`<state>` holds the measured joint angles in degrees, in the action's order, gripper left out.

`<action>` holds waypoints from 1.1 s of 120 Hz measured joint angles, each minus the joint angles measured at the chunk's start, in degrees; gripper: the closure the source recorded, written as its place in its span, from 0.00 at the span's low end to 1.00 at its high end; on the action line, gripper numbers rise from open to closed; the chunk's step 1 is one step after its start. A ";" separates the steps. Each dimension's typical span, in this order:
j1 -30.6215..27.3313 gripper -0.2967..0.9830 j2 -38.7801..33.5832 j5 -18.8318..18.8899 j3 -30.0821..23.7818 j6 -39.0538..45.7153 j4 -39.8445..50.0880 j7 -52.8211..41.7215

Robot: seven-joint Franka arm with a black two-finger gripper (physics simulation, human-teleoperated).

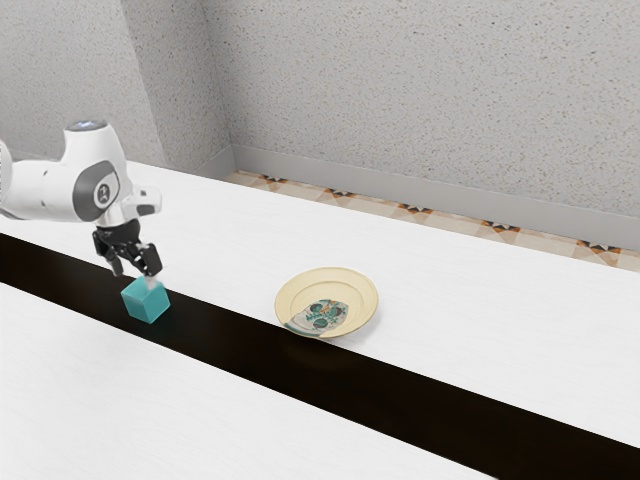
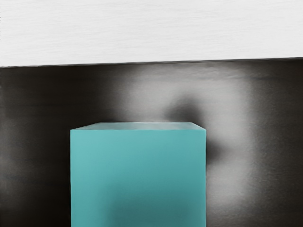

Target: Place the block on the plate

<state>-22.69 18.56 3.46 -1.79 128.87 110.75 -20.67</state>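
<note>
Teal block point(image 1: 146, 302), one, with cream plate point(image 1: 368, 290) and black two-finger gripper point(image 1: 135, 273), parted and unclenched.
Block: on the dark band point(image 1: 230, 337) of the white table point(image 1: 480, 310), just under the gripper, off the plate. Plate: well apart from the block, toward the exterior view's right, upright, patterned in teal and grey, its edge by the band. Wrist view: block's flat teal face, close beneath the hand.

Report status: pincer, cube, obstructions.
Pincer open, over the cube. Teal cube on the dark strip, not on the cream plate. No obstacle visible between cube and plate.
</note>
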 joint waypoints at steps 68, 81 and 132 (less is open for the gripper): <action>-2.13 0.23 6.14 -0.21 -1.83 5.94 -0.68 -8.87; -2.39 0.24 6.49 -0.50 -1.75 6.25 -0.54 -8.62; -2.63 0.42 6.45 -0.67 -1.78 6.44 -0.60 -6.47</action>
<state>-25.32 25.02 2.79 -3.57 135.30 110.15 -27.14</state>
